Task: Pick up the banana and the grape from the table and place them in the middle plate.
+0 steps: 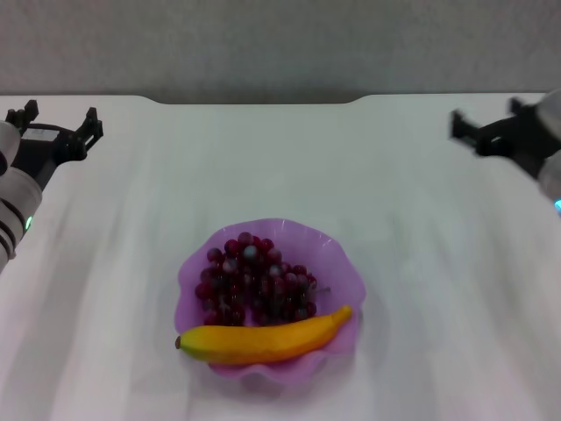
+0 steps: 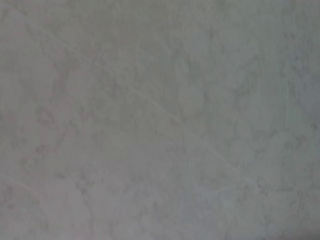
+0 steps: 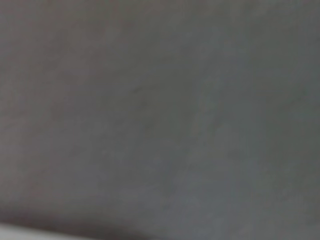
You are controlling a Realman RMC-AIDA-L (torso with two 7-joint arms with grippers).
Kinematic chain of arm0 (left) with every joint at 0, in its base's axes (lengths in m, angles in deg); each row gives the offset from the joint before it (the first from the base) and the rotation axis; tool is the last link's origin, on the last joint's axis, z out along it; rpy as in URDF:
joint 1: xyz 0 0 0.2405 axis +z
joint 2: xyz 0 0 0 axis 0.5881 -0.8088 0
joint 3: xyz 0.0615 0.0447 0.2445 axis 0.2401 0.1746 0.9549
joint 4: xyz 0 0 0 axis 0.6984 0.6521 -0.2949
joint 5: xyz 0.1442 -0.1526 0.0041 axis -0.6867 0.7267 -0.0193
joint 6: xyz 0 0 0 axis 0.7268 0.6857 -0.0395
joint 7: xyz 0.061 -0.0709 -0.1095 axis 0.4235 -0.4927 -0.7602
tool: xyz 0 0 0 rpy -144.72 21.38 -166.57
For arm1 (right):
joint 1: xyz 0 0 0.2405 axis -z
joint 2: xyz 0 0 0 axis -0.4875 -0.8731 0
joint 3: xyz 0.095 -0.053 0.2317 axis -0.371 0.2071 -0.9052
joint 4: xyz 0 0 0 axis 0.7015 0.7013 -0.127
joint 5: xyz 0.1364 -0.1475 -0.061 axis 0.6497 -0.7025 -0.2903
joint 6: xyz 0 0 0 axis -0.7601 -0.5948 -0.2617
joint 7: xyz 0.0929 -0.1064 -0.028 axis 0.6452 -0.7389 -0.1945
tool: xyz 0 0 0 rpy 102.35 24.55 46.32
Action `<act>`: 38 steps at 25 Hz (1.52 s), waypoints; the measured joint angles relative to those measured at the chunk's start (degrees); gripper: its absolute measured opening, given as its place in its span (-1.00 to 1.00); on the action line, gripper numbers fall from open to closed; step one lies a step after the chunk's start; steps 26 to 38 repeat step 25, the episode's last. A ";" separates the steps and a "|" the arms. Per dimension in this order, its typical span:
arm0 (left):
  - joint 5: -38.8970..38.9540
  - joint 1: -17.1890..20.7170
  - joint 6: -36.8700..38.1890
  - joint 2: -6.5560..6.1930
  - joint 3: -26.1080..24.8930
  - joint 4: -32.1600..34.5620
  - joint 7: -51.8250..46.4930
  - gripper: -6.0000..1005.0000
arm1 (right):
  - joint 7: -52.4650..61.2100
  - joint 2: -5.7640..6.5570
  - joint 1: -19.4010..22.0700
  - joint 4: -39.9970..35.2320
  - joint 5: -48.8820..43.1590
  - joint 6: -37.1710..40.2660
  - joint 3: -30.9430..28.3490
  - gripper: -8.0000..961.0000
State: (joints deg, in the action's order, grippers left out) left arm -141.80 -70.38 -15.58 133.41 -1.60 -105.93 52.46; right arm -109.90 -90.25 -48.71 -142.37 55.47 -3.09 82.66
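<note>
The purple scalloped plate (image 1: 337,250) sits on the white table (image 1: 280,167) at centre front. The bunch of dark red-purple grapes (image 1: 254,281) lies in the plate. The yellow banana (image 1: 263,340) lies across the plate's near rim, stem end to the left. My left gripper (image 1: 60,123) is open and empty at the far left edge, well away from the plate. My right gripper (image 1: 486,132) is at the far right edge, also away from the plate and holding nothing. Both wrist views show only a plain grey surface.
The table's far edge has a rounded notch (image 1: 254,99) with a grey wall behind it. White tabletop surrounds the plate on all sides.
</note>
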 joint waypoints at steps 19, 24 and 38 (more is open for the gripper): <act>0.16 -0.32 0.19 0.14 0.09 -0.20 -0.47 0.77 | 53.11 0.66 -2.50 22.38 -37.94 36.28 3.26 0.57; 0.18 -0.57 0.18 0.14 0.09 -0.20 -0.51 0.77 | 74.34 0.64 -8.18 41.44 -46.19 53.40 2.65 0.53; 0.19 -0.66 0.18 0.14 0.09 -0.21 -0.52 0.77 | 75.52 0.53 -9.27 43.86 -46.03 55.39 2.32 0.53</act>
